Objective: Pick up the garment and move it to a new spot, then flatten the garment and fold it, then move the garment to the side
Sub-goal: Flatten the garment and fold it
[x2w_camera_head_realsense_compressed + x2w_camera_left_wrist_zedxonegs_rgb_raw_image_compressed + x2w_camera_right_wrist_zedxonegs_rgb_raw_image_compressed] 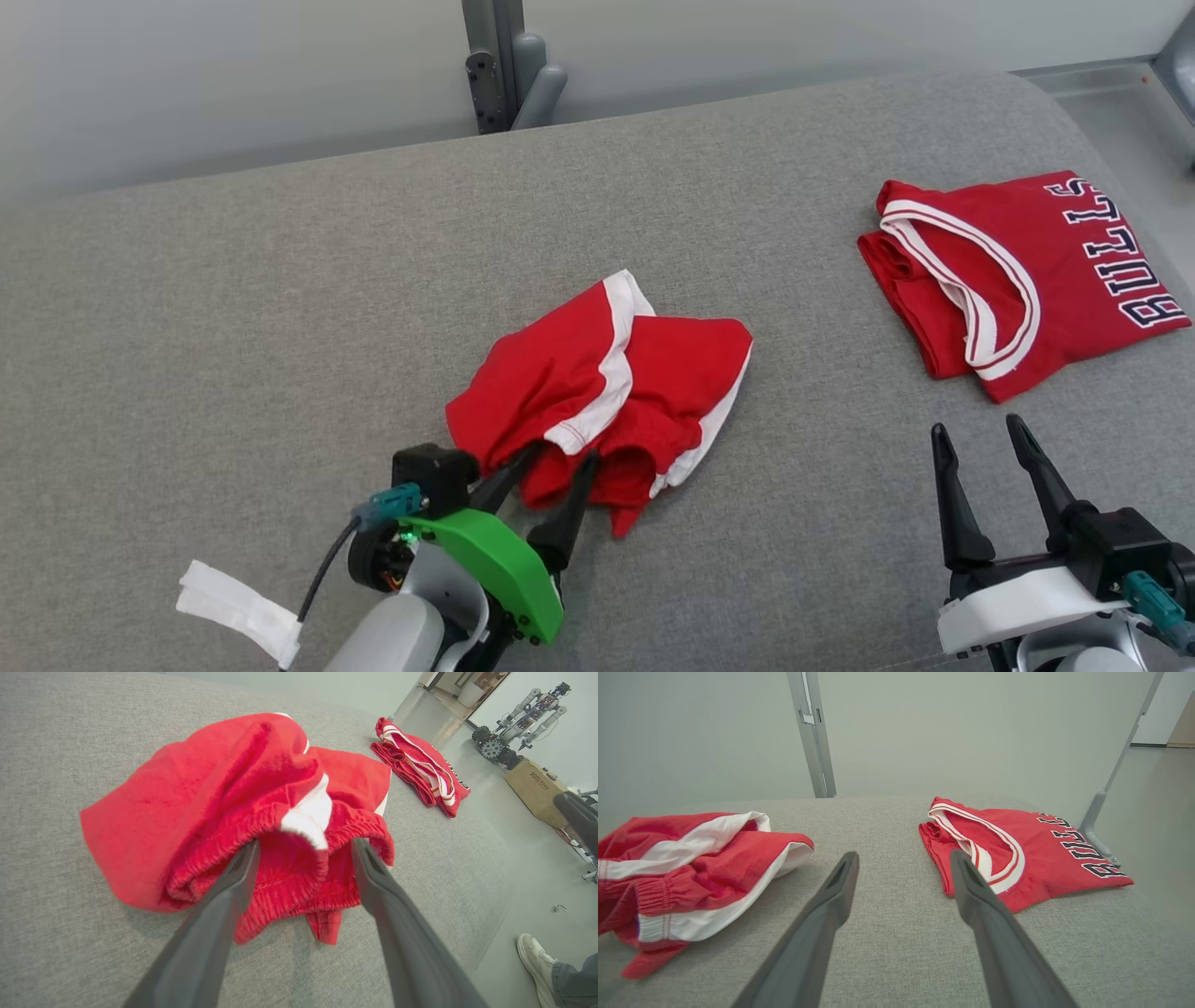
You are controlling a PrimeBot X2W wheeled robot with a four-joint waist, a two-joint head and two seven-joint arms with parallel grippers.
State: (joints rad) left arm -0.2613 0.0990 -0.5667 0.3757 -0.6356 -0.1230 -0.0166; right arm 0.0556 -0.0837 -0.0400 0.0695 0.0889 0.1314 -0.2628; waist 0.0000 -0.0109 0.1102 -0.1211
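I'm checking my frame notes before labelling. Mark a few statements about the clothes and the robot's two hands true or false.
1. The left hand and the right hand both have their fingers spread. True.
2. The left hand's fingers are at the waistband of the red shorts. True.
3. The jersey lies folded, to the robot's right of the shorts. True.
4. The red shorts lie flat and folded. False: they sit in a crumpled heap.
5. The right hand touches the jersey. False: it is over bare grey surface, apart from it.
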